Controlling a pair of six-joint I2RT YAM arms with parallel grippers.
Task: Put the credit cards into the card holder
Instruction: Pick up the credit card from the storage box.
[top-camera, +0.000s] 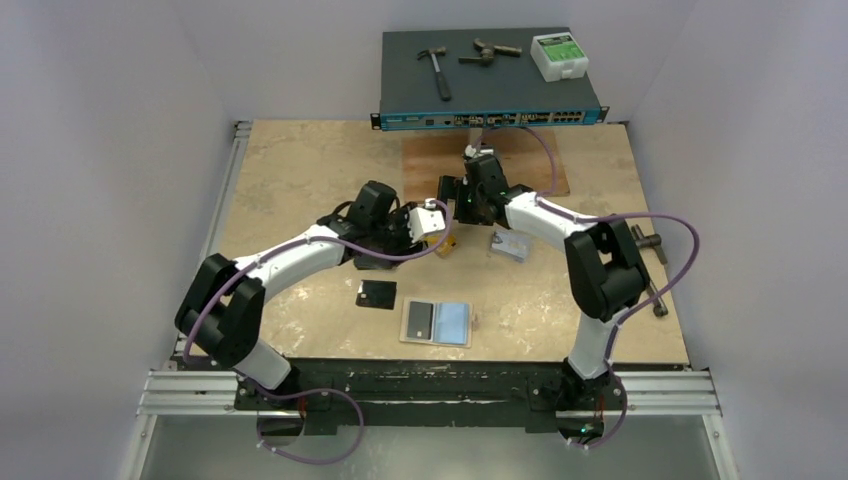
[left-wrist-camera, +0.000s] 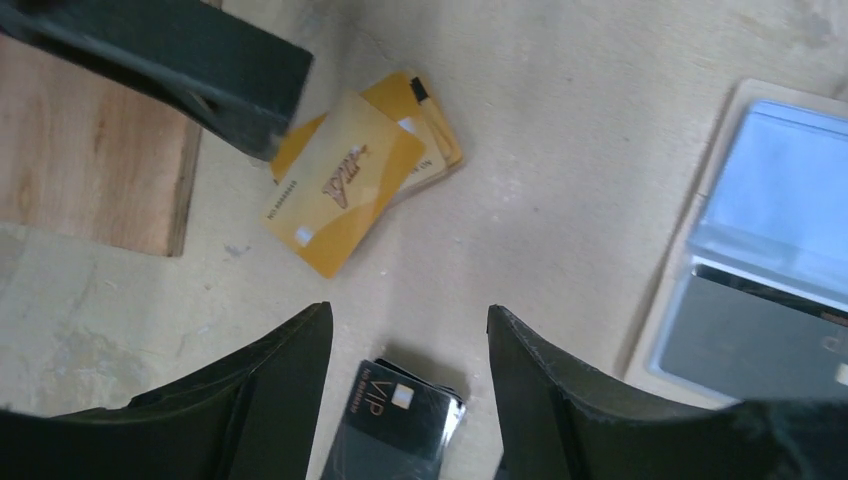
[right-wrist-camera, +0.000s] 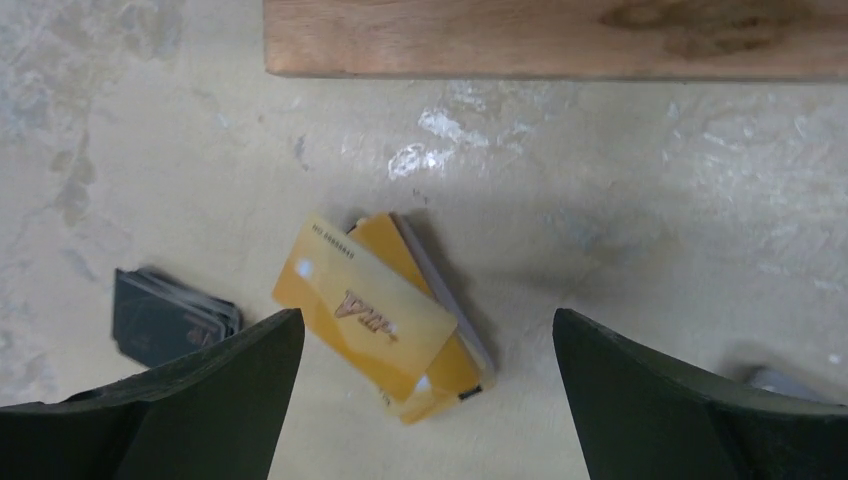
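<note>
Presently, the right fingers are found spread wide and the left ones partly open, and nothing is gripped by either. The left fingers (left-wrist-camera: 265, 400) are seen at the bottom of the left wrist view, with a dark stack of cards (left-wrist-camera: 395, 425) marked VIP lying on the table (left-wrist-camera: 560, 130) in the gap between them. The orange-gold credit cards (left-wrist-camera: 350, 175) are recorded as a loose, fanned pile on the table at upper centre of that view, just beside the edge of a wooden board (left-wrist-camera: 90, 150). One finger of the other arm overlaps the pile's upper left corner; whether it touches cannot be told. In the right wrist view the right fingers (right-wrist-camera: 220, 400) frame the same pile at lower centre. The silvery blue-grey credit cards (top-camera: 508, 246) are noted in the overhead view, just right of the gold pile. The card holder (left-wrist-camera: 775, 190) lies open on the table at the right edge of the left wrist view, apart from both piles, with a light-blue and a grey pocket exposed.
</note>
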